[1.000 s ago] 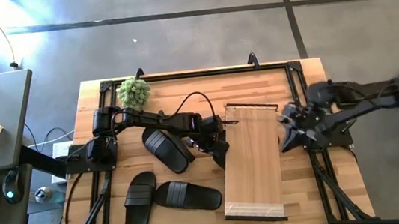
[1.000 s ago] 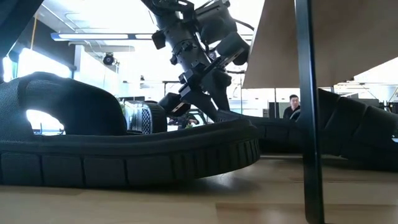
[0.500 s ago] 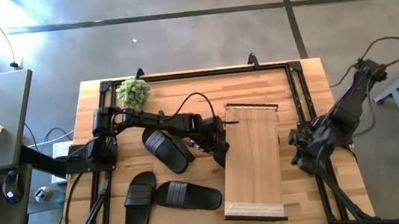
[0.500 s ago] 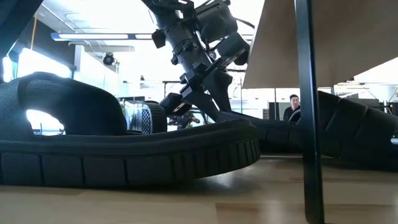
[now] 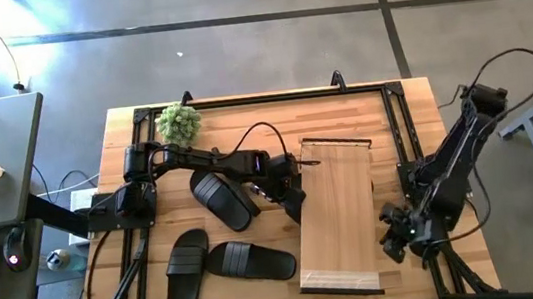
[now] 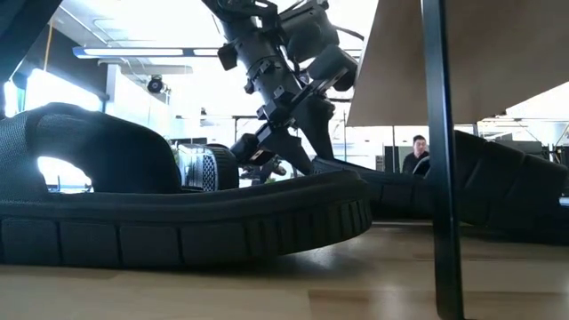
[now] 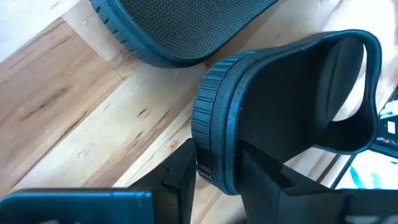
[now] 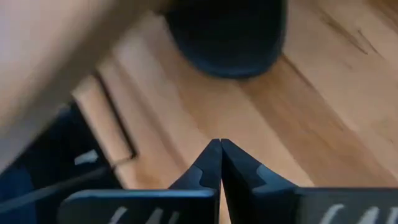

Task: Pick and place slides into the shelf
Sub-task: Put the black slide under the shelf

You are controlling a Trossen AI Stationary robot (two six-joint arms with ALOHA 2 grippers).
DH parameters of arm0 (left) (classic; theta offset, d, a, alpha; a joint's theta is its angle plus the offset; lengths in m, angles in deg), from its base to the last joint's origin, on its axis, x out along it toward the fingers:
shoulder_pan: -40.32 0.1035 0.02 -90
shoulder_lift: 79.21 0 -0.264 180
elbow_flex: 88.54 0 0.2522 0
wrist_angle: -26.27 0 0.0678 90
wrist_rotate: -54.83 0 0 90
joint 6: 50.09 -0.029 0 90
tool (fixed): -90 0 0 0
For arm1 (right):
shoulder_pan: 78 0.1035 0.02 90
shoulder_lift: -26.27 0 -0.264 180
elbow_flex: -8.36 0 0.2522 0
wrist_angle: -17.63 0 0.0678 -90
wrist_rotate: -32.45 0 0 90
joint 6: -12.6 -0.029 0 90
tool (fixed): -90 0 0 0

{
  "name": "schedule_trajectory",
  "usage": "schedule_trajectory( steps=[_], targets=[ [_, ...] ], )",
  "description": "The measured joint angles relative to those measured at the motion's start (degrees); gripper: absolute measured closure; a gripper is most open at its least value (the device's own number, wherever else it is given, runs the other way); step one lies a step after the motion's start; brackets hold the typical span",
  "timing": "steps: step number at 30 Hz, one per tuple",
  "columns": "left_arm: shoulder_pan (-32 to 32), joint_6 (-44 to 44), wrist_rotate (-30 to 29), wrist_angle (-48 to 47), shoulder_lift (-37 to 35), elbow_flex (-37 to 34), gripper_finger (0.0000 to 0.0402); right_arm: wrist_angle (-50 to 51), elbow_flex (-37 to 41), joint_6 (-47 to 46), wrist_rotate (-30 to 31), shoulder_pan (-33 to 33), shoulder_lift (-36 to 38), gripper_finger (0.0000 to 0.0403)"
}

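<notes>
Left wrist view: slide (image 7: 280,118) between left hand (image 7: 214,177) fingers

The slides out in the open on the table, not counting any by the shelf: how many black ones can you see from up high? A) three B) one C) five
A: the high view shows one slide by the left arm's fingers and two more, and, lying nearer the table's front edge.
</notes>
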Motion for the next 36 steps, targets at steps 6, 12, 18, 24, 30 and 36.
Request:
schedule_trajectory(
  steps=[6,12,18,24,30,36],
  targets=[
    [-0.02,-0.73,1.62,-0.04,0.0,0.0,0.0292,-10.16,4.93,-0.96,3.89,-0.53,-4.49,0.0403],
    [-0.03,-0.28,2.37,-0.07,0.0,0.0,0.0291,-16.75,5.12,-3.85,5.29,-1.45,-11.29,0.0403],
    [-0.02,-0.53,5.22,-0.1,0.0,0.0,0.0291,-18.47,5.09,-14.99,8.77,0.19,-15.62,0.0403],
    [-0.07,-2.66,8.31,-0.65,0.0,0.0,0.0291,-18.45,5.08,-17.79,14.11,3.16,-17.77,0.0403],
    [-0.03,-3.88,11.4,-0.72,0.0,0.0,0.0291,-19.22,5.08,-14.82,14.94,4.35,-19.96,0.0403],
    [-0.02,-4.6,12.51,-1.27,0.0,0.0,0.0291,-18.57,5.08,-19.13,18.54,4.46,-20.24,0.0403]
  ],
)
